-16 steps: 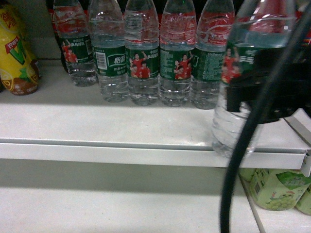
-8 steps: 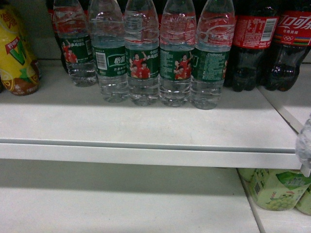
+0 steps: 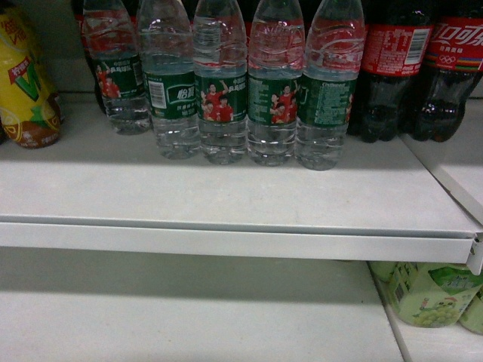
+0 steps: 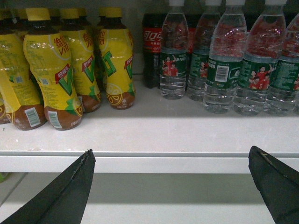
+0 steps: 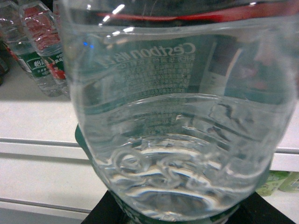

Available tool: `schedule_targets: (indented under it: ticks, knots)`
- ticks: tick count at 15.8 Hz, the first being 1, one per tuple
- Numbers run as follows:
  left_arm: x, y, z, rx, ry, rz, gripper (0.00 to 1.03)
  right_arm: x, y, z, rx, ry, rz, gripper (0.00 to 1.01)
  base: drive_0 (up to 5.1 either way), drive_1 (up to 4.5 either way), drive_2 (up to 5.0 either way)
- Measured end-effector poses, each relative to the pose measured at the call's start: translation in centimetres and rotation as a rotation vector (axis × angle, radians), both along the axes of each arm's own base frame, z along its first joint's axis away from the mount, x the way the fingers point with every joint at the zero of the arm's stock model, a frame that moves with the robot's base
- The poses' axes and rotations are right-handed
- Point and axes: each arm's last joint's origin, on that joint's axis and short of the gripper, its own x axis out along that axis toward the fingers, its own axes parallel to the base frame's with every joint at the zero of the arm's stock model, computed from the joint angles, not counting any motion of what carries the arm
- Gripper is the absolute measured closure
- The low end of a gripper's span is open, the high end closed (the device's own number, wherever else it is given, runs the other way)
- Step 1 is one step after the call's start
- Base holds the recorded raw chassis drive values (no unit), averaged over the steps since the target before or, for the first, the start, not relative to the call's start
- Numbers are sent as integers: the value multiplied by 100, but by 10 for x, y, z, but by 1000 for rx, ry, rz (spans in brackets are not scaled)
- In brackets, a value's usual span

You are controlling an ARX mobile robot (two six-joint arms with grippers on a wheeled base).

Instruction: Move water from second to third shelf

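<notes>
Water bottle [image 5: 173, 116] fills right wrist view, label reading mirrored "Cestbon"; right pincer's state unreadable; left pincer [image 4: 170, 186] spread.

I see the water [image 5: 177, 121], a clear ribbed bottle with green label, filling my right wrist view, off the shelf.

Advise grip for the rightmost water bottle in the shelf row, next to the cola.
Grip the rightmost water bottle at its green label band, level from the front: it stands upright, neighbours crowd both sides, the shelf front is open. Left end effector is open; the right arm carries another bottle.
</notes>
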Motion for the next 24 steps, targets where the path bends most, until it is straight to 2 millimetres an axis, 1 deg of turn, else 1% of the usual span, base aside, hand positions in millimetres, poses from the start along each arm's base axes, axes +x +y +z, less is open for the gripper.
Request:
schedule_targets:
  ticks: [6, 24]
  knots:
    - [0, 0, 0, 0, 0, 0, 5, -3, 0, -5, -20, 58, -2, 65, 0, 0, 0]
    - [0, 0, 0, 0, 0, 2, 5, -3, 0, -4, -34, 42, -2, 65, 0, 0, 0]
